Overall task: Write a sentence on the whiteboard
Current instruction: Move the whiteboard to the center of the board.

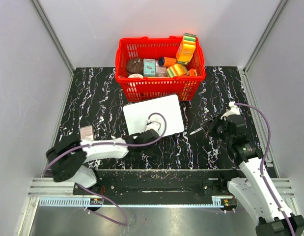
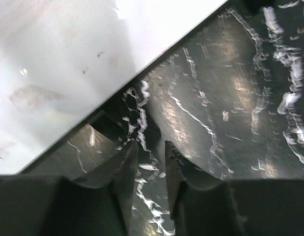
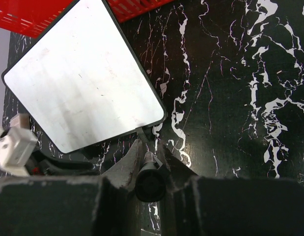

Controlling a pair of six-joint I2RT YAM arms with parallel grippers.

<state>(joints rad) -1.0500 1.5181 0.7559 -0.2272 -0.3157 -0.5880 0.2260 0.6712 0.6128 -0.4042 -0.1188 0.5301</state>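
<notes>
The whiteboard (image 1: pixel 154 114) lies flat on the black marble table in front of the red basket. It is blank, with only faint smudges; no sentence shows on it. My left gripper (image 1: pixel 141 136) sits at the board's near edge. In the left wrist view its jaws (image 2: pixel 149 147) stand a little apart over bare table, empty, with the board (image 2: pixel 68 64) just beyond them. My right gripper (image 1: pixel 210 129) is shut on a black marker (image 3: pixel 149 177) right of the board. In the right wrist view (image 3: pixel 150 145) the marker tip points at the board's near right corner (image 3: pixel 156 115).
A red basket (image 1: pixel 159 86) full of packaged goods stands at the back, touching the board's far edge. A small pinkish block (image 1: pixel 86 132) lies at the left near my left arm. Grey walls close in both sides of the table (image 1: pixel 215 93).
</notes>
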